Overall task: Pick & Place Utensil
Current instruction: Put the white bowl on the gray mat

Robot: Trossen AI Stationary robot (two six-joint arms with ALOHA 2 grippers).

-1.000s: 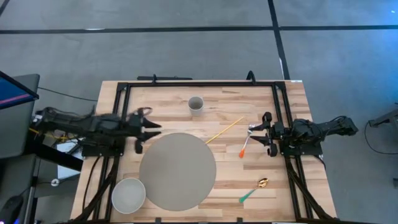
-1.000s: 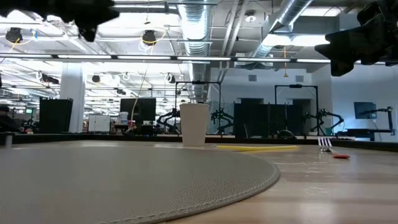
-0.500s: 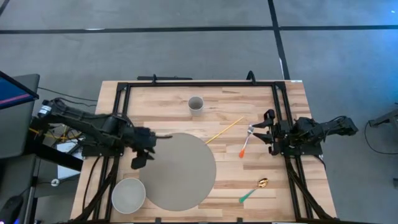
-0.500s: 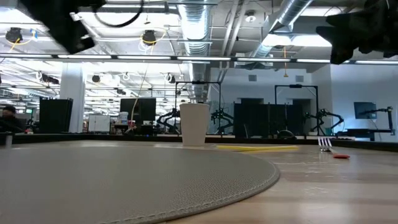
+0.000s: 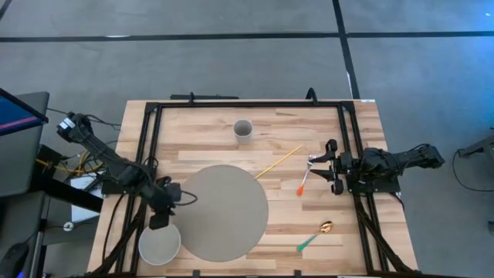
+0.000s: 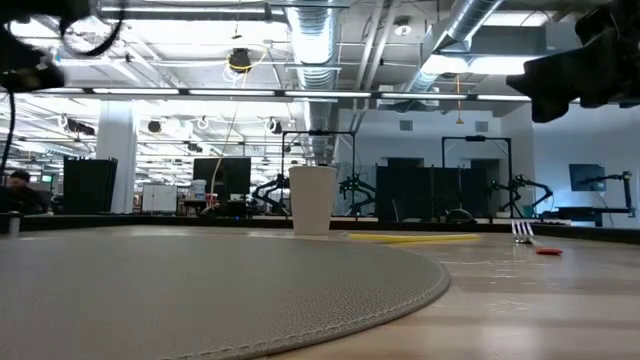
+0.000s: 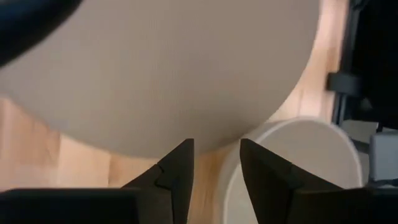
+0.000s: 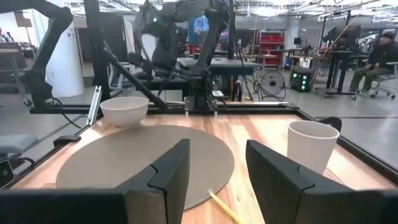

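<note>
A fork with an orange handle (image 5: 303, 179) lies on the wooden table at the right, its tines at the far end; it also shows in the low view (image 6: 530, 238). A spoon with a green handle (image 5: 315, 236) lies near the front right. A thin yellow stick (image 5: 278, 162) lies slanted beside the round grey mat (image 5: 220, 211). My right gripper (image 5: 323, 165) is open and empty just right of the fork's tines. My left gripper (image 5: 170, 207) is open and empty, pointing down over the mat's left edge (image 7: 155, 68) and the white bowl (image 7: 292, 168).
A white paper cup (image 5: 243, 129) stands upright at the far middle of the table, and also shows in the low view (image 6: 312, 198). The white bowl (image 5: 160, 241) stands at the front left corner. A black frame (image 5: 247, 104) runs along the table's far and side edges.
My left gripper has gone from beside the mat's far left edge toward the table's near edge, to the white bowl, and has tipped to point down. In the low view it has left the top of the picture to the left.
</note>
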